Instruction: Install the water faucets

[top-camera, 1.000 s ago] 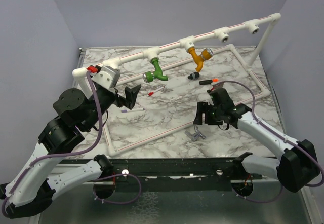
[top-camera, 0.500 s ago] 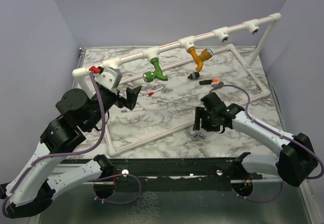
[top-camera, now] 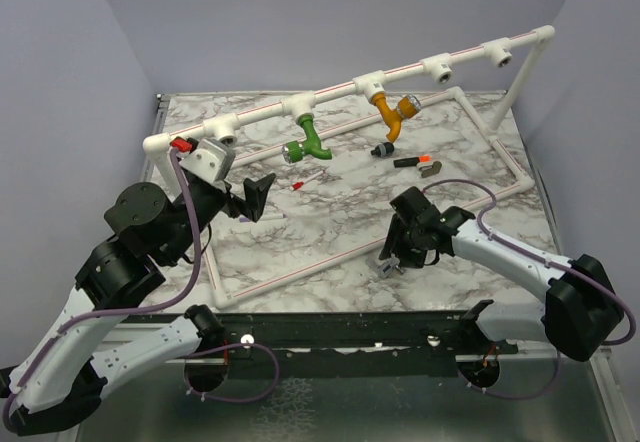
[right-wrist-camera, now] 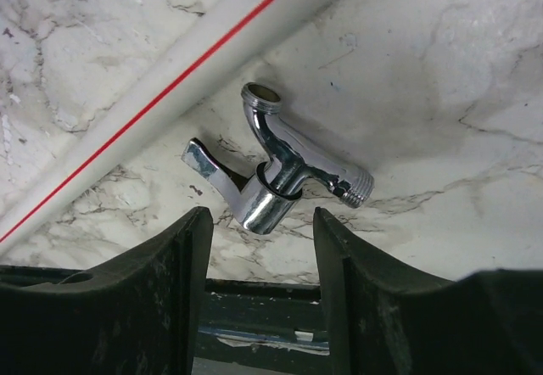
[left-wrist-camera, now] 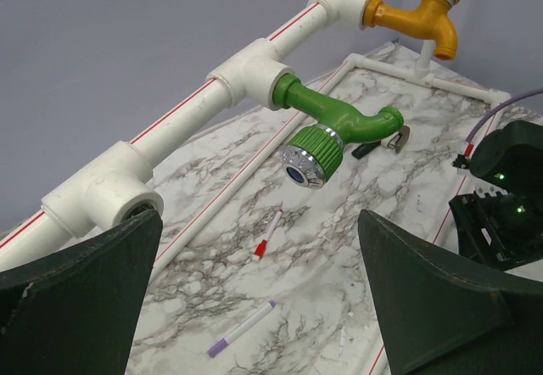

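Grey faucet (right-wrist-camera: 284, 167): lies on its side close to the near edge of the bench, right of middle, just beside a white floor pipe (right-wrist-camera: 170, 86); not yet installed
Right hand (right-wrist-camera: 259, 222): released, fingers spread either side of the faucet's knob and lever, nothing grasped
Risk, grasp: the chrome looks slick and rounded, so closing on the knob could squirt it out or roll it against the pipe
Risk, crowding: the floor pipe lies near enough that a finger may catch on it
Risk, fitting: a skewed hold would likely bring the threaded end crooked to a tee
Green faucet (left-wrist-camera: 339, 120) and orange faucet (left-wrist-camera: 420, 14): seated in tees on the raised rail (top-camera: 340, 90) along the far edge
Left hand (top-camera: 258, 190): released, empty, raised near the left edge by an open tee (left-wrist-camera: 106, 193)
Bench (top-camera: 330, 217): glossy white marble pattern with grey veins; a red-tipped stick (left-wrist-camera: 267, 237) and a purple-tipped stick (left-wrist-camera: 242, 330) lie loose
Room: plain lilac-grey walls (top-camera: 300, 12) close in, evenly lit
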